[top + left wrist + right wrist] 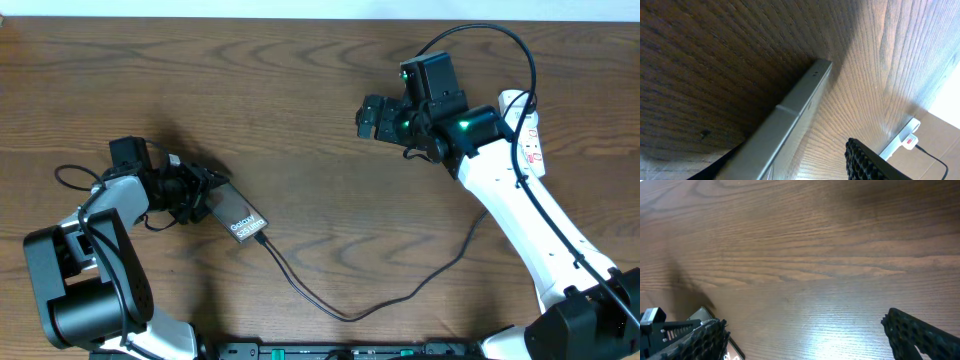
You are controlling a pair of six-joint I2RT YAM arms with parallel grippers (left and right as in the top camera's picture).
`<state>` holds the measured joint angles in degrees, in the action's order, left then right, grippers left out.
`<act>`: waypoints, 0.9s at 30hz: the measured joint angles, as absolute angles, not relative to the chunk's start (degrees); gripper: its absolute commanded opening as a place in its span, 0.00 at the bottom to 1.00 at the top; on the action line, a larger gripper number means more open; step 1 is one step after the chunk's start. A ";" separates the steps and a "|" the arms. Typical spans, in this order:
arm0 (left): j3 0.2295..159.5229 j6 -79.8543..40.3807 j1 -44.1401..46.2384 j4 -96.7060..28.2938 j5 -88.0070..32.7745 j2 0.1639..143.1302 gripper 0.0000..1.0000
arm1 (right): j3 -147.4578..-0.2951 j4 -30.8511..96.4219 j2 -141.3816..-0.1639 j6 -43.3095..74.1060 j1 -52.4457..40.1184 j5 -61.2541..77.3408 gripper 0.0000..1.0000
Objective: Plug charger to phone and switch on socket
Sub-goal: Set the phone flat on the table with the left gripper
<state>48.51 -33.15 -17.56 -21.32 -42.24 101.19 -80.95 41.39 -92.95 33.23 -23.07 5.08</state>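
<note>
Closest to the left wrist camera ran the grey side edge of the phone [800,114], with one ribbed fingertip [865,161] of the left gripper [208,198] standing just beside it. From overhead that gripper sat at the phone's upper-left end with its jaws partly apart. They were not pinching the slab. The phone lay face up at the left of the desk [300,70], its long axis diagonal and its free end pointing to the lower right. There the charger [340,310] met it, and the connector looked seated, so the plugging step was probably done. The thin cable looped toward the near edge and rose to the right, passing under the right arm toward the socket [530,125] at the far right of the desk. Its plug end was hidden. The right gripper [368,118] hovered over bare wood, jaws fully spread and holding nothing, well apart from the phone and nearer the socket. What was left, by this reading, was the switch — its position was too small to read.
</note>
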 measured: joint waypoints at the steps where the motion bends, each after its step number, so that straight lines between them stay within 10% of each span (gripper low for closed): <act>1: 48.51 -33.17 -17.56 -21.34 -42.22 101.19 0.59 | -80.95 41.39 -92.95 33.23 -23.07 5.08 0.99; 27: 48.64 -33.17 -17.52 -22.17 -41.98 101.14 0.59 | -80.95 41.39 -92.95 33.23 -23.07 5.08 0.99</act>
<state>48.64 -33.17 -17.52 -22.17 -41.98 101.14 -80.95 41.39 -92.95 33.23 -23.07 5.08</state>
